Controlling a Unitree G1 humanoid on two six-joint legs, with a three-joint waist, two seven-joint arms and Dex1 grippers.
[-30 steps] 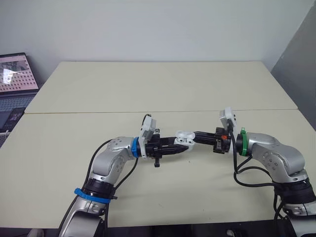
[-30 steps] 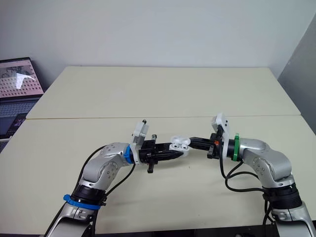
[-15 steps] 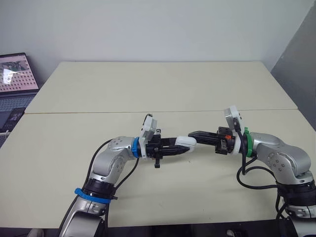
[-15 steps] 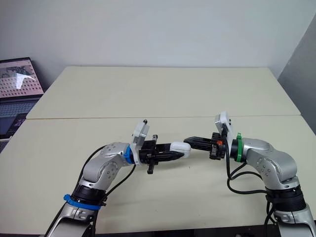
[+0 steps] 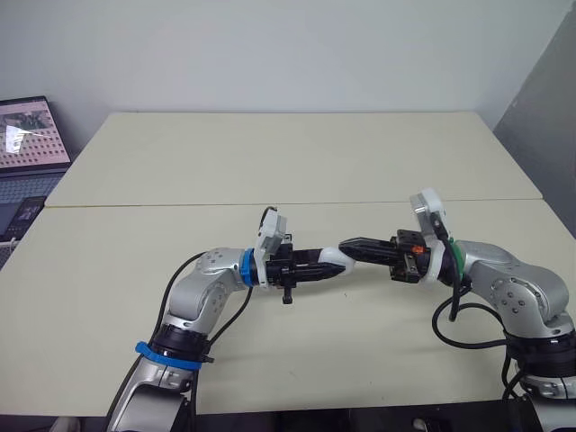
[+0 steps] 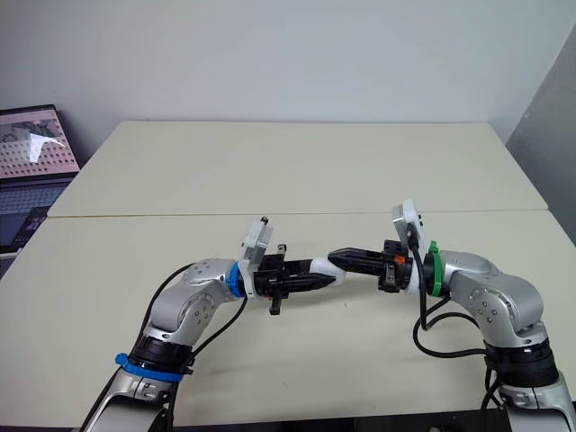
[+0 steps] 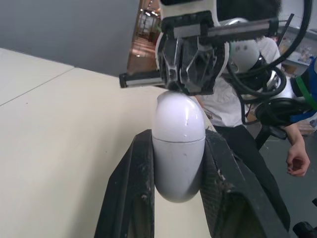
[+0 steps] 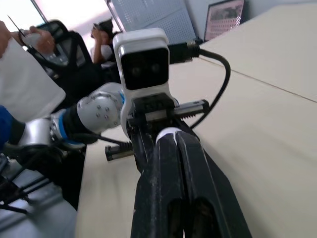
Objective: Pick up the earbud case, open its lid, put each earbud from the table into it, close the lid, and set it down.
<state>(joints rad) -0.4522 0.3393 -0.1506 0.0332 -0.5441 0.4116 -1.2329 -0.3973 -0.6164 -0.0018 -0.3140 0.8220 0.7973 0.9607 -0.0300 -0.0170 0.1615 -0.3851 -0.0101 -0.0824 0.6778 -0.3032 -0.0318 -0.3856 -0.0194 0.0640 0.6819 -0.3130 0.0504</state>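
Two grippers are hovering tip to tip over the table (image 5: 270,162). Your left gripper (image 5: 335,264) is clamping the closed earbud case (image 7: 178,148), long axis pointing at your right gripper (image 5: 346,246), whose fingers (image 8: 161,173) are pinched together against the lid end. The left arm is likely doing the set-down.

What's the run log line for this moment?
left claw: shut on earbud case, held over table | case: closed | right claw: shut, tips touching case's free end | stage: not yet set down
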